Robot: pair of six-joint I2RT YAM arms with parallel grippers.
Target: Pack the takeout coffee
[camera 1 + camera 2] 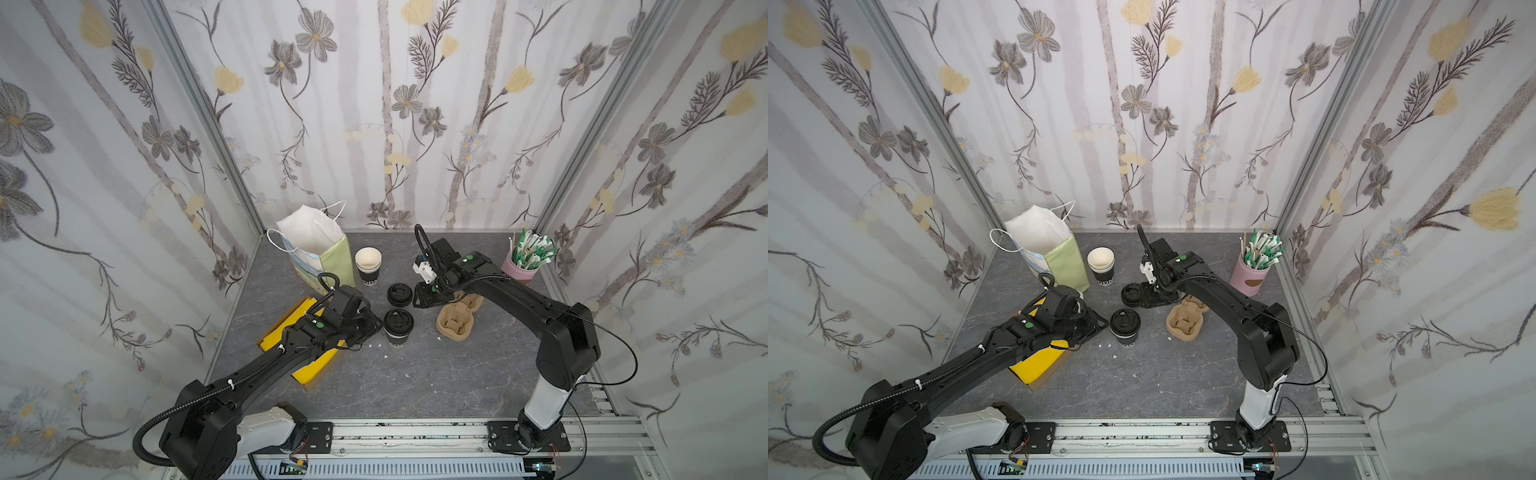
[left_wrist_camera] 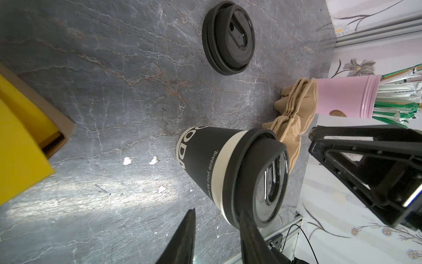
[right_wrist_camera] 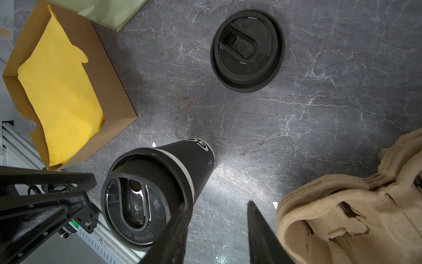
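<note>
The takeout coffee [image 1: 398, 326] [image 1: 1125, 326] is a black paper cup with white lettering and its black domed lid pressed on. It stands upright mid-table. My left gripper [image 1: 379, 325] [image 2: 217, 214] sits just left of the cup and is open, with bare table between its fingers; in the left wrist view one finger [image 2: 247, 228] crosses the lid's rim [image 2: 260, 180]. My right gripper [image 1: 417, 300] [image 3: 217, 204] hovers behind and right of the cup [image 3: 173, 173], open and holding nothing.
A spare black lid [image 1: 400, 294] [image 3: 247, 50] lies behind the cup. Lidless cups [image 1: 368, 266] stand stacked beside a white-and-green paper bag [image 1: 316, 249]. Brown pulp cup carriers [image 1: 455, 322], a pink holder of stirrers [image 1: 521, 268] and a cardboard box with yellow paper [image 1: 291, 332] stand around.
</note>
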